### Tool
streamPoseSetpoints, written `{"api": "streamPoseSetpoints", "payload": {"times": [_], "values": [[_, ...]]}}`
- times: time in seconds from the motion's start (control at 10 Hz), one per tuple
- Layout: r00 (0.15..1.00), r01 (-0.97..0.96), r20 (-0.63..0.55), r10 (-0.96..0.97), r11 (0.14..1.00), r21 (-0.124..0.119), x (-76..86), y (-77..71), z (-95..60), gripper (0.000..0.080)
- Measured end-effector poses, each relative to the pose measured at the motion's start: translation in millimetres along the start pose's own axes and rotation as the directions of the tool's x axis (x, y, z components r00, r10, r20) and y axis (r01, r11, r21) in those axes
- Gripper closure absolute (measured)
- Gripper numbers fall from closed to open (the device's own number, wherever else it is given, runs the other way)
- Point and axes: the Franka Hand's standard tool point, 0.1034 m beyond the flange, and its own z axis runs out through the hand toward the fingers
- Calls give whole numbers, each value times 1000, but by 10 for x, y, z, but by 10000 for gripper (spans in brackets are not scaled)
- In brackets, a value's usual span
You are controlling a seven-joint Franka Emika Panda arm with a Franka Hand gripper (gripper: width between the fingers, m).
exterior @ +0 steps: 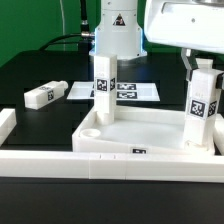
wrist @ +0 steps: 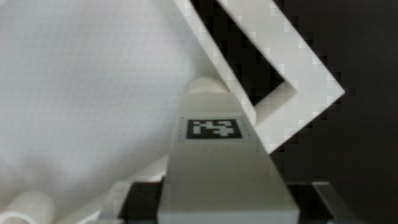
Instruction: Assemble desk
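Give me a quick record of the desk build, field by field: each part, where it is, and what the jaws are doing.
tabletop: tray lying open side up on the black table
standing leg: upright at the tray's far corner, exterior view's left
held leg: upright at the tray's corner, exterior view's right; seating unclear
jaws: shut on the held leg's upper part
loose leg: lying flat off the tray, exterior view's left
marker board: flat behind the tray

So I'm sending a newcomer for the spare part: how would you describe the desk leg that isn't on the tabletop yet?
Find the white tray-like tabletop at the centre. Off its edge toward the exterior view's left lies the loose leg, a white tagged block. Unlike the far-corner leg and the right-edge leg, both upright at the tabletop, it lies flat, alone.
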Motion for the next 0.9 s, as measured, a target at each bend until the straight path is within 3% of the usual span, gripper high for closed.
{"api": "streamPoseSetpoints", "payload": {"times": [0.3, 0.6, 0.9], "values": [[984, -177, 1, 177, 984, 0, -14, -8, 3, 509], [841, -541, 38, 540, 838, 70, -27, -26, 17, 509], [685, -728, 76, 725, 681, 70, -38, -43, 19, 509]]}}
